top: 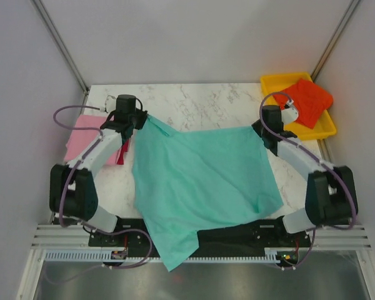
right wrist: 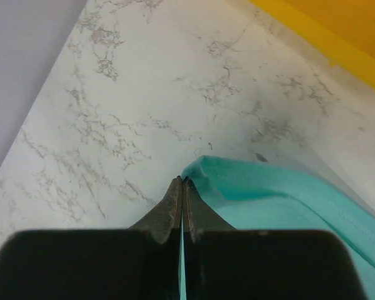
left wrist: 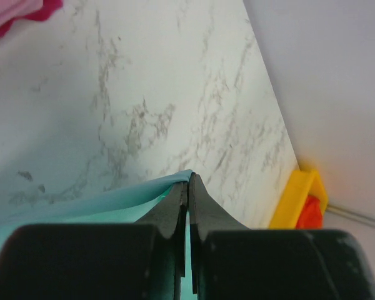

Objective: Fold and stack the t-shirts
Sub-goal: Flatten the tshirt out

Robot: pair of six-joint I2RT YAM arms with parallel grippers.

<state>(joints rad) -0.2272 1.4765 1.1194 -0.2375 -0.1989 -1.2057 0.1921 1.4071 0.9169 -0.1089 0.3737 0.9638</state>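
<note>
While both pincers are clenched on it, I list the teal t-shirt (top: 200, 181) first.

Location: spread between the two arms over the middle of the marble desk (top: 206, 100). Its far edge is held up and fairly taut. Its near part sags over the desk's near edge, past the arm bases.

Hold, left: left pincer (top: 139, 117) shut tight on the far-left corner. My left wrist view shows cloth pinched between the tips.

Hold, right: right pincer (top: 258, 128) likewise closed on the far-right corner, with a rolled hem bunched just beside the tips.

Handling, by my judgement: light, limp and thin, with no stiffness, so it drapes and creases wherever unsupported. It is not fragile. It may slide out of a shallow pinch if pulled hard, and the hanging part may drag.

Best grip points: corners and hems, where the cloth is doubled, taken as a pair so the edge runs straight for a fold.

Other stock:
- Pink t-shirt (top: 81, 142): lying flat, apparently folded, at the desk's left side by the left arm.
- Crimson t-shirt (top: 120, 156): only a sliver shows, beside or beneath the pink; I cannot tell which.
- Orange-red t-shirt (top: 306, 103): crumpled in the yellow tray (top: 322, 131) at the far right, well apart from the others.
</note>
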